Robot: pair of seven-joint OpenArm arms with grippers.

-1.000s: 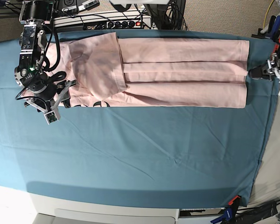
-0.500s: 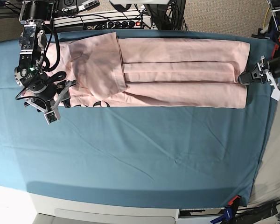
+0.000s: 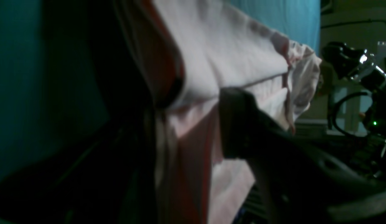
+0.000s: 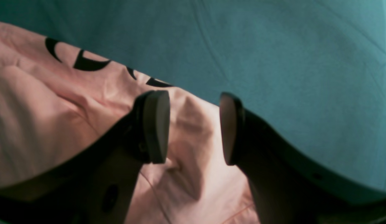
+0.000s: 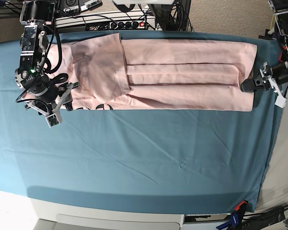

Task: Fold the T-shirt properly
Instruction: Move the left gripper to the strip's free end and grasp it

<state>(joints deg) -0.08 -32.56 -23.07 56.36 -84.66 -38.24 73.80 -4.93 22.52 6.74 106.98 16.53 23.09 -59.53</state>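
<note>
Change since earlier: at the scene's right, the left gripper (image 5: 245, 87) has been brought in from beyond the table edge to the shirt's right-hand end; the right gripper (image 5: 62, 98) is seen unmoved at the left.
T-shirt (image 5: 182, 72): laid lengthwise across the far part of the teal cloth (image 5: 149, 158), its long sides already turned in as a narrow band, with a flap lying over the left end.
Progress: the lengthwise folds are judged done; the crosswise folds into a compact packet are left.
Right gripper: jaws parted, nothing held, poised over the shirt's near left corner, as the right wrist view shows.
Left gripper: jaws seemingly apart at the shirt's end; whether cloth is pinched cannot be told.
Writing: black lettering (image 4: 77, 60) is glimpsed at the near left edge, only curved fragments, unreadable; no brand is visible.
</note>
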